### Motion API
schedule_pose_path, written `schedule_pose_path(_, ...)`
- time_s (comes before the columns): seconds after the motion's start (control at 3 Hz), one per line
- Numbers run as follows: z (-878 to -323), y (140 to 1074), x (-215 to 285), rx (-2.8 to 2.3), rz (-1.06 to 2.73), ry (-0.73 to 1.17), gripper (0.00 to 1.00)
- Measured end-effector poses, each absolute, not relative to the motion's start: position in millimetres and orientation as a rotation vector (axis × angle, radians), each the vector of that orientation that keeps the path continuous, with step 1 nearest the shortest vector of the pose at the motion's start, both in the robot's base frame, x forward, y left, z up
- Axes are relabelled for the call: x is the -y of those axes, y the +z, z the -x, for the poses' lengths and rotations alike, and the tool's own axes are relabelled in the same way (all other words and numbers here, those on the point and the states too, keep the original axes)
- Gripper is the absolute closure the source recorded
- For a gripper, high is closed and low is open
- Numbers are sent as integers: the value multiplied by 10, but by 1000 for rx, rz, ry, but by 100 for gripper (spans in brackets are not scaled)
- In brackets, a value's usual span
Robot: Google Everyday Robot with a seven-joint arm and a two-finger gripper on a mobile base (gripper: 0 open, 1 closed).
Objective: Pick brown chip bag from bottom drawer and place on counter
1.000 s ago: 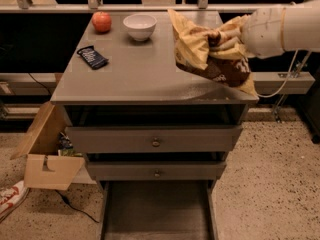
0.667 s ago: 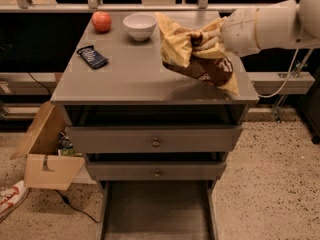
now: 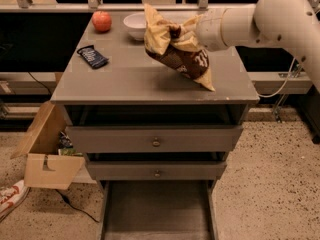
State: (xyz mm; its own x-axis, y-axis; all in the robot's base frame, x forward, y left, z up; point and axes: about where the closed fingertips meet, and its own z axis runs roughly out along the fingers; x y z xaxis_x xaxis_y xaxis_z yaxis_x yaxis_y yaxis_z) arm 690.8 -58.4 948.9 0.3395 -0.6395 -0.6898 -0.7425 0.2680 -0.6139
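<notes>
Camera view: the gripper (image 3: pixel 184 33) is above the rear middle of the counter (image 3: pixel 125 81), at the end of a white arm (image 3: pixel 260 19) that reaches in from the right. It grasps the crumpled upper part of the brown chip bag (image 3: pixel 182 59), whose folds wrap around the fingers and hide most of them.

The bag hangs tilted, its tan top end up by the white bowl (image 3: pixel 134 25) and its lower tan corner pointing down toward the right front of the counter. Whether that corner touches the surface cannot be told; a shadow lies on the counter just beneath the bag.

Compared with a second ago, arm and bag have moved left. Then the bag hung over the right part of the counter; now it is over the middle of the top, with its upper end overlapping the bowl's right rim in this view.

The rest has not moved: the red apple (image 3: pixel 101 21) at the back left, the dark blue packet (image 3: pixel 92 56) on the left part of the counter, and the bottom drawer (image 3: pixel 157 209) pulled out below the two shallower drawers. A cardboard box (image 3: pixel 45 156) stands on the floor to the left of the cabinet.
</notes>
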Motion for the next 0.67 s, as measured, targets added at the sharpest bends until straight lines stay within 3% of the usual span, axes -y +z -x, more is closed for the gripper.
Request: schedule_pose_path(0.67,-6941,9514,554,-1355,1409,110,57)
